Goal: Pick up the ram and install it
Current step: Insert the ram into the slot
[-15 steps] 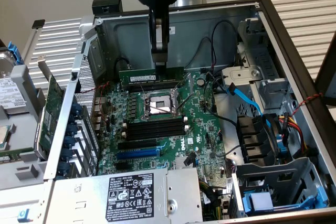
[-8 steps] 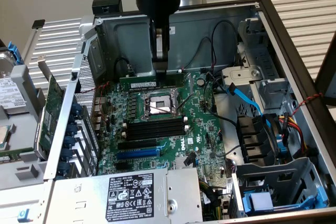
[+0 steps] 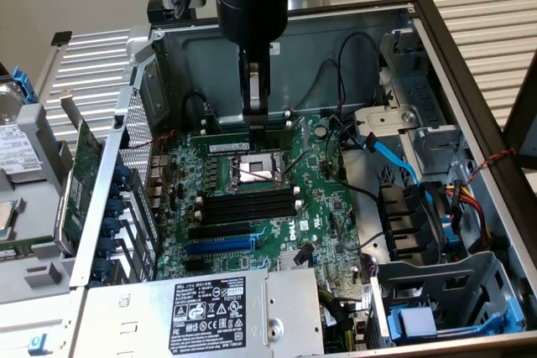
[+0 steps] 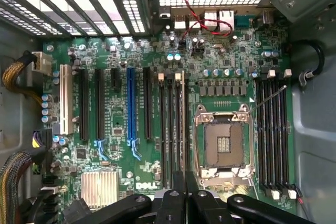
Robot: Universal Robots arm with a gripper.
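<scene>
Ram (image 3: 228, 134) progress: picked up and held in the air above the board, not yet at a slot. It is still to be set in a slot and pushed fully home.
Case (image 3: 319, 48): its walls stand well apart from the CPU socket, with open room above.
Motherboard (image 3: 323, 207): black slots (image 3: 247, 204) beside the CPU socket sit empty.
End effector (image 3: 254, 113): fingers pressed together, pinching the ram's top edge mid-length.
Blue cable (image 3: 393, 157): lies to the exterior view's right of the CPU socket, apart from the ram's end.
</scene>
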